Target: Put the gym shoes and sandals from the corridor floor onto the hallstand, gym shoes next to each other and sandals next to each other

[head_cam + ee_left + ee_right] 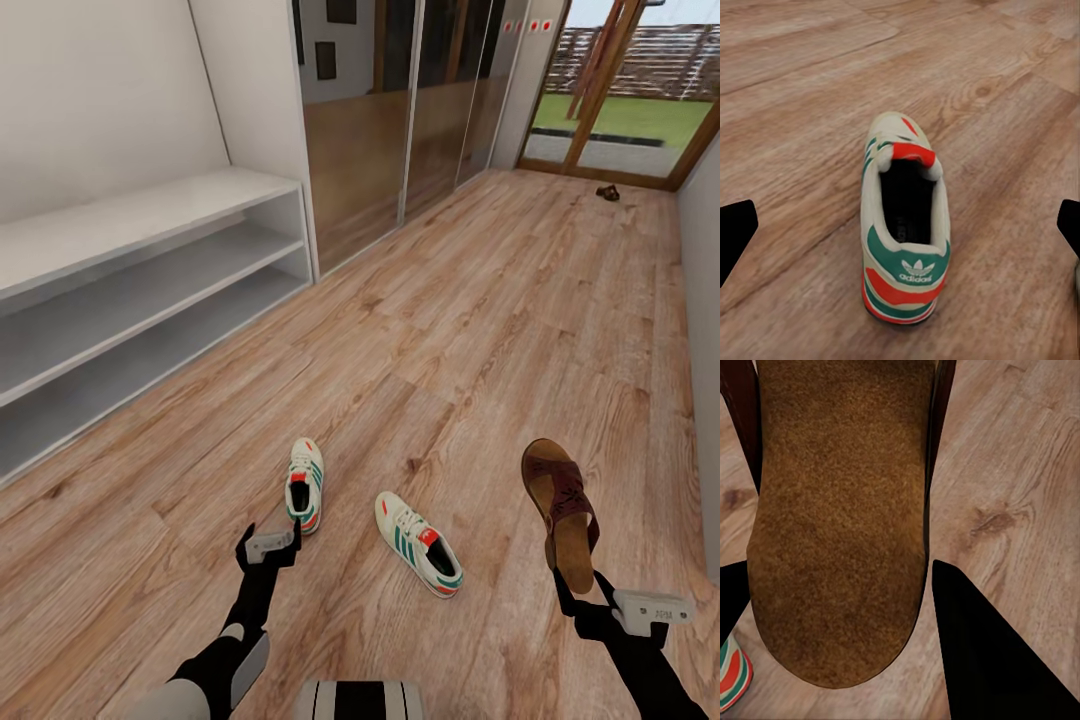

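Head view: left gripper (268, 546) just behind heel of left gym shoe (305, 484); shoe long axis points away from gripper, toe toward hallstand (150, 300). Left jaws wide open, empty. Right gripper (582, 592) closed on heel of sandal (562, 505). Second gym shoe (419, 543) lies on floor (480, 330) between arms. Second sandal (607, 192) far away near door. Hallstand shelves bare.
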